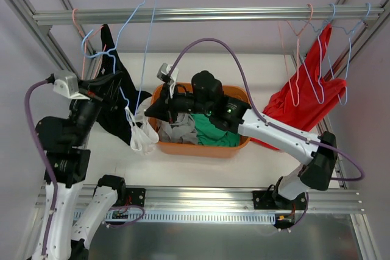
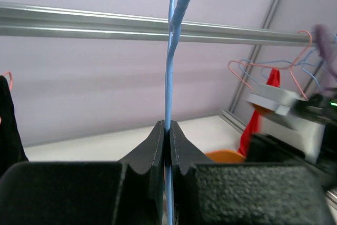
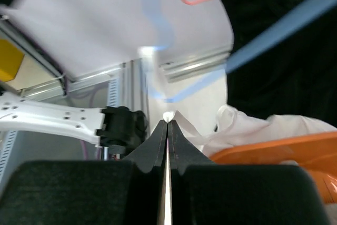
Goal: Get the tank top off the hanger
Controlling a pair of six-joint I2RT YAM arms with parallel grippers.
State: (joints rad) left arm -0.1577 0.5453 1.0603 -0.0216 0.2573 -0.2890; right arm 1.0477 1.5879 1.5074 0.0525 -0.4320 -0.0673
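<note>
White tank top (image 1: 143, 137) hangs bunched at the lower end of the blue hanger (image 2: 169, 77), long axis drooping toward the near edge of the desk (image 1: 183, 165), just beside the orange basket (image 1: 201, 148). Hanger wire runs steeply up toward the rail. Left gripper (image 2: 168, 127) is pressed tight on the wire. Right gripper (image 3: 168, 125) is clamped together, pinching a thin fold of white cloth (edge only visible).

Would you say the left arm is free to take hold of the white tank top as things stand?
Probably not: the left gripper is shut on the blue hanger, so it is occupied. The white tank top hangs close by, but the right gripper is the one pinching it.
</note>
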